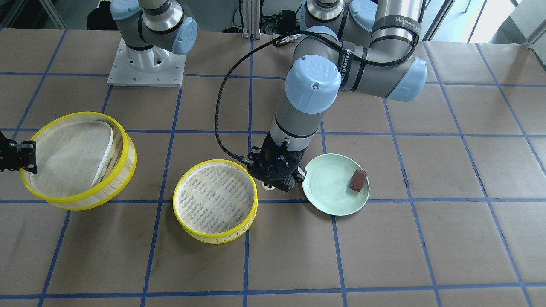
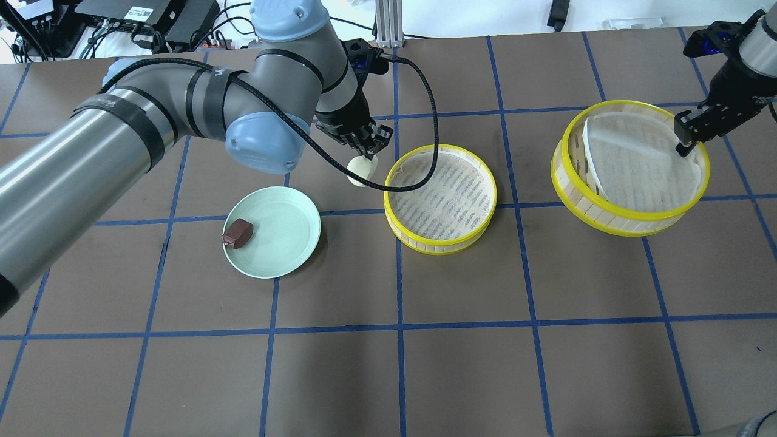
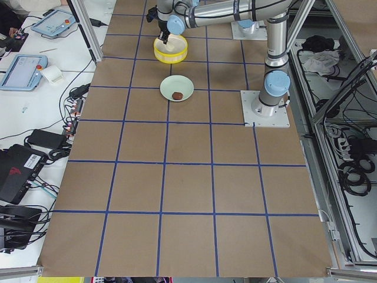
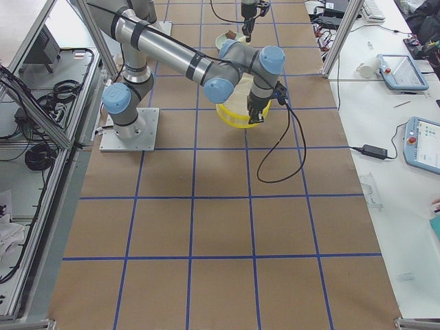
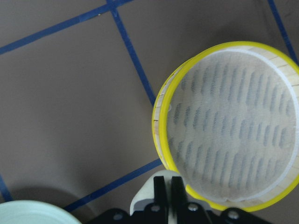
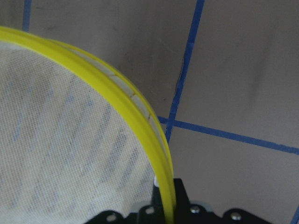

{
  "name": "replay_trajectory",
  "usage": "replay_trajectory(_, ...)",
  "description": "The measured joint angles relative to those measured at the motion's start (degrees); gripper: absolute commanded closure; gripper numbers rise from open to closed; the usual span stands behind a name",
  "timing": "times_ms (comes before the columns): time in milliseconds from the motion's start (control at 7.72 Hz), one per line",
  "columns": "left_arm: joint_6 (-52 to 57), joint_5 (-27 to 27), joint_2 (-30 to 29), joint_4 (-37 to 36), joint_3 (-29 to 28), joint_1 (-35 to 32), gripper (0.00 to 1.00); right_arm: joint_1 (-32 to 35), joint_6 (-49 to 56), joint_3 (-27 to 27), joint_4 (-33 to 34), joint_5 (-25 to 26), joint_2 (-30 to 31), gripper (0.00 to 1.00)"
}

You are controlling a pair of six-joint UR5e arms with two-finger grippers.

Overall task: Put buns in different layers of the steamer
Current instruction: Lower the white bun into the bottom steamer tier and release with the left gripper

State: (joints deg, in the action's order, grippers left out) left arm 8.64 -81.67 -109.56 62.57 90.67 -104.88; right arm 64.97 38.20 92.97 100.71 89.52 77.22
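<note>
Between the plate (image 2: 285, 233) and the flat layer (image 2: 440, 197), the left gripper (image 2: 366, 153) points down with its jaws nearly shut, pinching the white bun (image 2: 362, 170). The bun hangs from the fingertips with most of it below them. In the left wrist view the two fingers (image 5: 160, 191) stand almost together, and the bun's pale edge shows to one side of them. The bun is just beside the flat layer's yellow rim, on the plate side, and not over the layer.

The right gripper (image 2: 687, 141) is closed on the rim of the tilted layer (image 2: 631, 167). In the right wrist view the yellow rim runs down between the jaws, one inside the layer and one outside. This layer is well apart from the flat one. It leans with the gripped side low and the far side raised.

The flat layer sits level on the table (image 2: 461, 364) and holds only its whitish liner, with the slats showing through as dark dashes. The tilted layer holds only its liner (image 2: 637, 158) too. On the side away from the gripper that liner's edge curls up off the bottom.

The plate rests on the table on the other side of the left gripper from the flat layer. The brown bun (image 2: 237, 233) lies on it near the rim farthest from the gripper.
</note>
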Motion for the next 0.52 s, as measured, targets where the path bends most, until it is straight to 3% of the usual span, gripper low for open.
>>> replay_trajectory(518,0.1,8.4,-5.3,-7.8,-1.5,-2.8,1.0,-0.2,0.3,0.2,0.0,0.0,-0.3,1.0)
